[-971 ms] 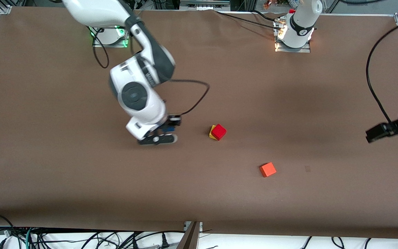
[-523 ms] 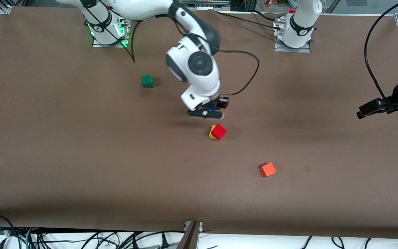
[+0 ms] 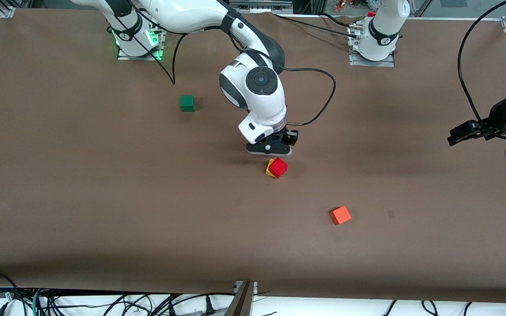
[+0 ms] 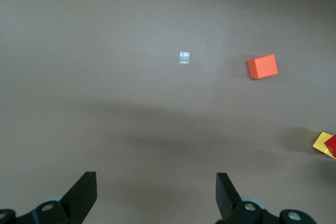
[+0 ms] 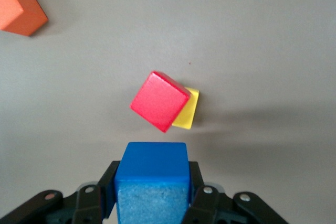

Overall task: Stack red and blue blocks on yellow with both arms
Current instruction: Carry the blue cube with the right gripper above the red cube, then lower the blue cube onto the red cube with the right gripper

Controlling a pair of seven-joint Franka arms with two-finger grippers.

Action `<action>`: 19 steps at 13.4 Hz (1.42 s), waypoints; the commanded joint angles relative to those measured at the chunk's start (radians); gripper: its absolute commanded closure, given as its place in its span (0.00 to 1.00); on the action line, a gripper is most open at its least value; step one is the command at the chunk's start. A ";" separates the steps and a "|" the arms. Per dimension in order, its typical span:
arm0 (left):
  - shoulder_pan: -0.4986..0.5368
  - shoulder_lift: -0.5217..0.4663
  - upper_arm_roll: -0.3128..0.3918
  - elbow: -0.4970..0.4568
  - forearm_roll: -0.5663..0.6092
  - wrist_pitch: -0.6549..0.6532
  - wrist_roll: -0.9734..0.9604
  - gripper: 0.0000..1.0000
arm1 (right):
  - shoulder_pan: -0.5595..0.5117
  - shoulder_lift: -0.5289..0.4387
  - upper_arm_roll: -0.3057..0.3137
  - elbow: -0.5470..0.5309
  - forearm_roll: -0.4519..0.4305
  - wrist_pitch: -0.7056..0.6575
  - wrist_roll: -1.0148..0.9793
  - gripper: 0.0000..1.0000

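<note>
Mid-counter, we see the red block (image 3: 278, 166) already sitting on the yellow block (image 3: 270, 168), twisted off square. Our right gripper (image 5: 152, 203) hangs just above that stack, jaws clamped on the blue block (image 5: 151, 182); placing it remains. Our left gripper (image 4: 156, 195) waits, jaws wide, over bare counter (image 3: 103, 197).

Yellow cube (image 3: 270, 169) peeks out at nine o'clock from under the red cube (image 3: 278, 167). Blue cube (image 5: 151, 182) is cut off at the right wrist view's bottom edge, barely visible in the front view.
</note>
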 commanded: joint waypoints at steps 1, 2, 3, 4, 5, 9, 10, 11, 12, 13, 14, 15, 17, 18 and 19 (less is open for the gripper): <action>0.002 0.016 -0.004 0.033 -0.010 0.009 0.026 0.00 | -0.007 0.054 -0.008 0.082 -0.014 0.032 -0.043 0.65; 0.003 0.018 -0.004 0.036 -0.010 0.009 0.026 0.00 | -0.008 0.061 -0.013 0.083 -0.012 0.056 -0.052 0.65; 0.009 0.019 -0.004 0.035 -0.010 0.007 0.026 0.00 | -0.008 0.068 -0.013 0.083 -0.012 0.073 -0.057 0.65; 0.011 0.019 -0.002 0.032 -0.012 0.005 0.026 0.00 | -0.010 0.076 -0.013 0.083 -0.012 0.090 -0.057 0.65; 0.011 0.019 -0.001 0.033 -0.010 0.005 0.026 0.00 | -0.017 0.076 -0.013 0.083 -0.012 0.102 -0.057 0.64; 0.008 0.021 0.000 0.035 -0.013 0.005 0.025 0.00 | -0.028 0.076 -0.005 0.080 -0.006 0.104 -0.057 0.64; 0.009 0.021 0.000 0.035 -0.015 0.005 0.025 0.00 | -0.028 0.076 -0.005 0.079 -0.005 0.104 -0.057 0.64; 0.010 0.021 0.000 0.035 -0.015 0.005 0.026 0.00 | -0.028 0.076 -0.005 0.077 -0.003 0.106 -0.057 0.64; 0.010 0.021 0.000 0.035 -0.015 0.005 0.026 0.00 | -0.028 0.076 -0.005 0.077 -0.003 0.104 -0.056 0.64; 0.010 0.021 0.000 0.035 -0.015 0.005 0.026 0.00 | -0.027 0.078 -0.005 0.076 -0.001 0.106 -0.056 0.63; 0.010 0.021 0.000 0.035 -0.015 0.005 0.026 0.00 | -0.028 0.081 -0.005 0.075 0.000 0.104 -0.056 0.63; 0.010 0.021 0.000 0.035 -0.013 0.005 0.026 0.00 | -0.028 0.082 -0.005 0.075 0.000 0.106 -0.056 0.61; 0.010 0.021 0.000 0.035 -0.013 0.005 0.026 0.00 | -0.028 0.090 -0.004 0.075 0.000 0.106 -0.056 0.60; 0.010 0.021 0.000 0.035 -0.013 0.005 0.026 0.00 | -0.028 0.091 -0.004 0.075 0.000 0.107 -0.056 0.60; 0.010 0.021 0.000 0.035 -0.013 0.005 0.026 0.00 | -0.028 0.091 -0.004 0.075 0.000 0.107 -0.056 0.59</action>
